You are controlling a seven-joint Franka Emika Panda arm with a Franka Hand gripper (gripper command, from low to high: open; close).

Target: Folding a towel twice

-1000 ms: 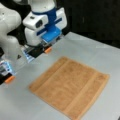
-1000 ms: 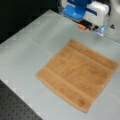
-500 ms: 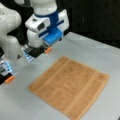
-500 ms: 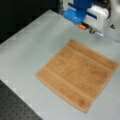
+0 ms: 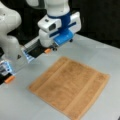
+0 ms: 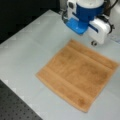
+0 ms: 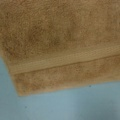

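No folds yet: the towel [image 5: 71, 87] lies flat on the table [image 6: 27, 42]. Gripper [image 5: 51, 48] hovers near its far corner; its fingers are parted. Pinching only the corner's edge seems wise.

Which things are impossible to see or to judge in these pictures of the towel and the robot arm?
- Gripper: its fingertips show clearly in no view. In both front views they are small and blurred below the arm's white and blue body; the wrist view shows none.
- Towel: the wrist view cuts it off at the top, left and right edges, so only one corner shows there.
- Table: its edges are cut off in the wrist view.
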